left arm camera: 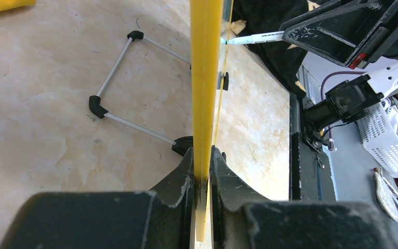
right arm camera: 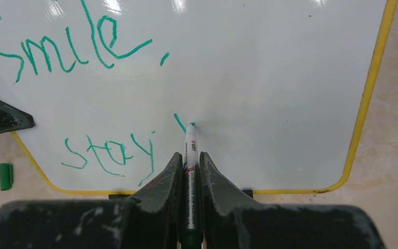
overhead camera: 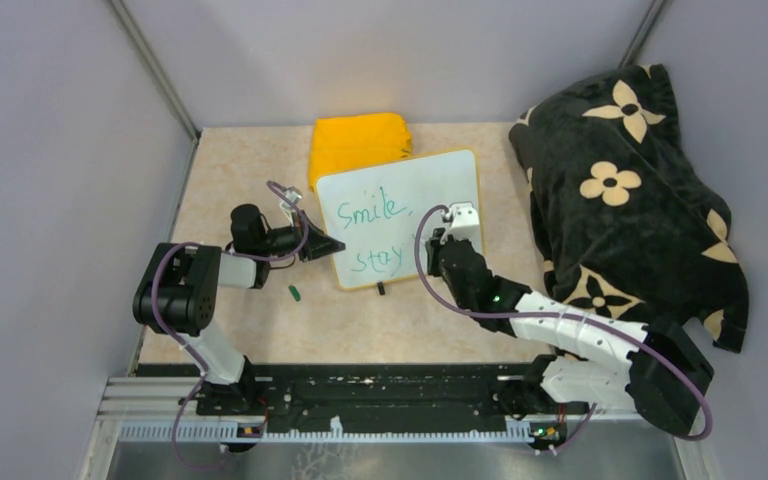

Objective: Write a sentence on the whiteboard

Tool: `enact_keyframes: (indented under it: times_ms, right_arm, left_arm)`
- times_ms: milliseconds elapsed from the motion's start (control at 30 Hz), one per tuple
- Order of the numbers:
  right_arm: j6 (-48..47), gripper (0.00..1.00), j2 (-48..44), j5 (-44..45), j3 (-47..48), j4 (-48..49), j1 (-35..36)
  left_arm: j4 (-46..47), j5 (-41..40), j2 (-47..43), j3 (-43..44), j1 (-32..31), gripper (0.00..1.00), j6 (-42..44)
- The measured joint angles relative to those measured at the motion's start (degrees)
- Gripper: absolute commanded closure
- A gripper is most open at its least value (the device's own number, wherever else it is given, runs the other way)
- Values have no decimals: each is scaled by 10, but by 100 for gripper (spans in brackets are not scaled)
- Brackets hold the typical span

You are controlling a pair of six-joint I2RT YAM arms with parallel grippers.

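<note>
Where the pale desk (overhead camera: 240, 170) meets the right wall, a black flowered blanket (overhead camera: 620, 190) lies heaped. Just left of it, near the middle of the desk, stands the whiteboard (overhead camera: 430, 190). It is white with a thin yellow rim and is propped on a wire stand (left arm camera: 109, 88), with a folded yellow cloth (overhead camera: 358, 140) behind it. The left tool (left arm camera: 202, 155) is nearly closed and pinches the board's left rim to steady it. The right tool (right arm camera: 189, 158) is clamped tight round a marker (right arm camera: 190, 150) whose tip touches the lower middle of the board. The sentence (overhead camera: 371, 209) is partly done in loose green strokes: "Smile," fills the upper line, and below it comes "stay", then one short slanted stroke at the tip. The writing of the second line's last word looks just begun. The next move seems to call for light, even pressure while the tip draws the remaining letters rightward into the bare white space. The left grip must also hold firm so the board does not rock. A small green cap (right arm camera: 5, 176) lies on the desk just off the board's lower left corner.
</note>
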Motion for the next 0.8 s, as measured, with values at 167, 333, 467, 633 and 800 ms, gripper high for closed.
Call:
enact_keyframes:
  times_ms: [167, 333, 467, 633, 800]
  right_arm:
    - [2, 100, 3, -16, 0, 2, 0]
    - [5, 100, 5, -28, 0, 3, 0]
    - [8, 100, 6, -28, 0, 3, 0]
    - [13, 100, 2, -21, -1, -4, 0]
    - [17, 100, -15, -7, -10, -23, -6]
  left_arm:
    - [0, 0, 0, 0, 0, 100, 0]
    - [0, 0, 0, 0, 0, 100, 0]
    - [0, 0, 0, 0, 0, 100, 0]
    - [0, 0, 0, 0, 0, 100, 0]
    - [-1, 0, 0, 0, 0, 100, 2]
